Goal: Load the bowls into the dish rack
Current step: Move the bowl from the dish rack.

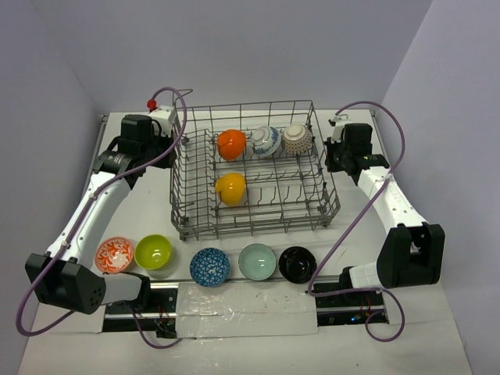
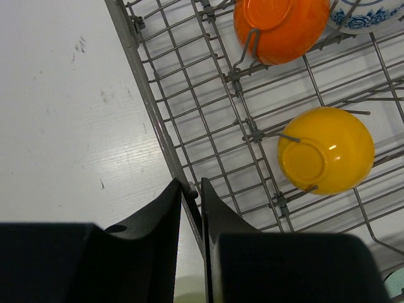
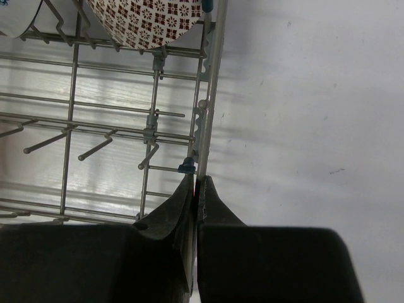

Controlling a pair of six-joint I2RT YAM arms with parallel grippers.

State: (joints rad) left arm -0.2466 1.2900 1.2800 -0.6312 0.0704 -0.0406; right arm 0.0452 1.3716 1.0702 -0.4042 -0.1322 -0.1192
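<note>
Nearest the left wrist lens, the black two-finger left gripper point(image 2: 191, 187) is nipped onto the left rim wire of the large rectangular grey wire dish rack point(image 1: 254, 224), with one finger on each side of the wire. The black right gripper point(image 3: 195, 183) is pressed together on the rack's right rim rail (the rail runs down between its fingers).

The white table point(image 1: 148, 205) carries the rack at its centre, toward the far edge.

Four bowls are tipped on edge among the tines:
- Far row, left to right: round orange bowl point(image 1: 231, 144), white bowl with blue pattern point(image 1: 266, 141), white bowl with dark red lattice point(image 1: 295, 138).
- Next row, near the rack's left side: round yellow bowl point(image 1: 230, 188).

Five bowls stand upright along the table's near edge, left to right: red-and-white patterned bowl point(image 1: 114, 255), lime green bowl point(image 1: 153, 251), blue-patterned bowl point(image 1: 209, 266), pale teal bowl point(image 1: 257, 261), glossy black bowl point(image 1: 297, 264).
</note>
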